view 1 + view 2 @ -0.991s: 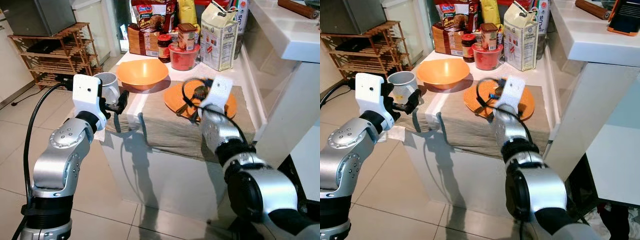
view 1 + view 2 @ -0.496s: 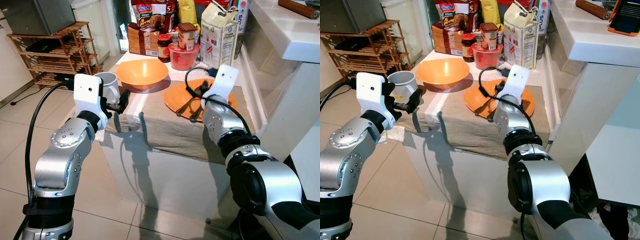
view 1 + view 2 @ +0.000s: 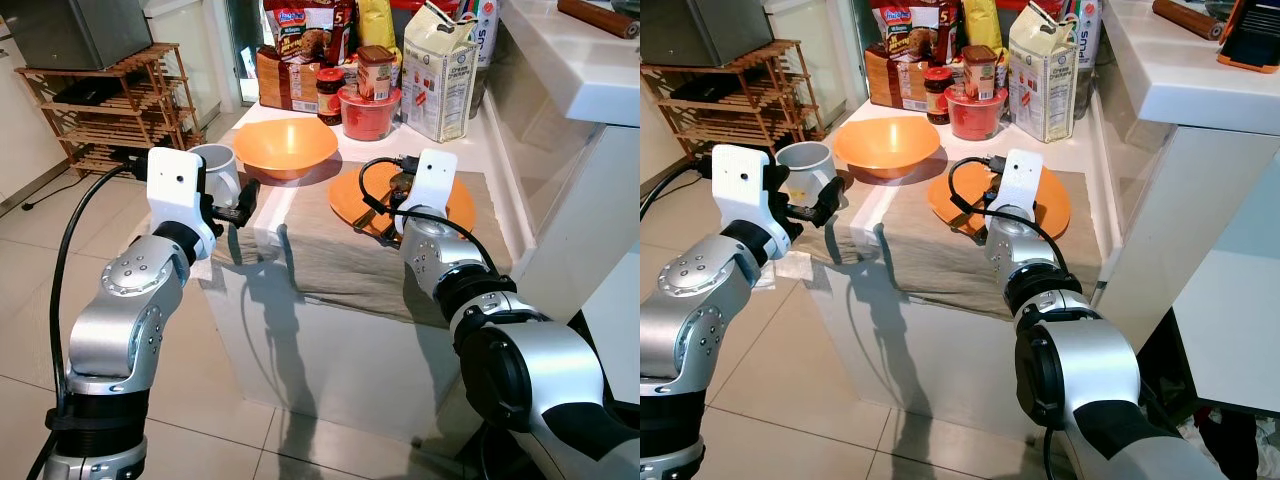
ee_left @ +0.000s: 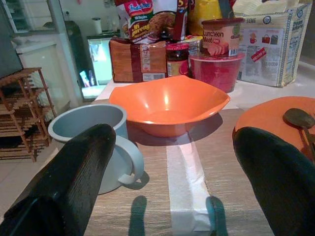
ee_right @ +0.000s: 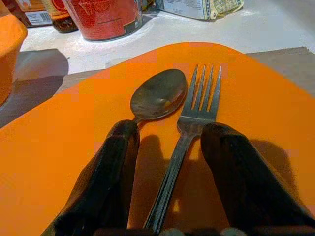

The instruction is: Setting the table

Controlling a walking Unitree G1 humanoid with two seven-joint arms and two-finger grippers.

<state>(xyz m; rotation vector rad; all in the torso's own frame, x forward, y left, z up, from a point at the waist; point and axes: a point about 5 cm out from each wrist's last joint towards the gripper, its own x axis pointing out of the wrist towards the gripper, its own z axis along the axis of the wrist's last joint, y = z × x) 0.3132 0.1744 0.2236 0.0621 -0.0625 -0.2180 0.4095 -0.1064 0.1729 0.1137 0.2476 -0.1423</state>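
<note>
An orange plate [image 3: 450,212] lies on a beige cloth at the counter's front, with a spoon [image 5: 158,94] and a fork [image 5: 197,108] side by side on it. My right gripper [image 5: 170,135] hangs low over the plate, open, its two fingers straddling the fork's handle without closing on it. An orange bowl [image 3: 284,146] sits on the cloth's back left part, and a grey mug [image 3: 217,172] stands at the counter's left corner. My left gripper [image 3: 245,205] is open just in front of the mug, level with it, holding nothing.
Behind the plate stand a milk carton [image 3: 438,75], a red tub [image 3: 367,112], jars and food packs. A raised white counter [image 3: 570,60] borders the right side. A wooden rack [image 3: 110,100] stands on the tiled floor at the left.
My right gripper swung right and up half a second ago, then came back left and down over the fork's handle. The left arm has stayed still.
</note>
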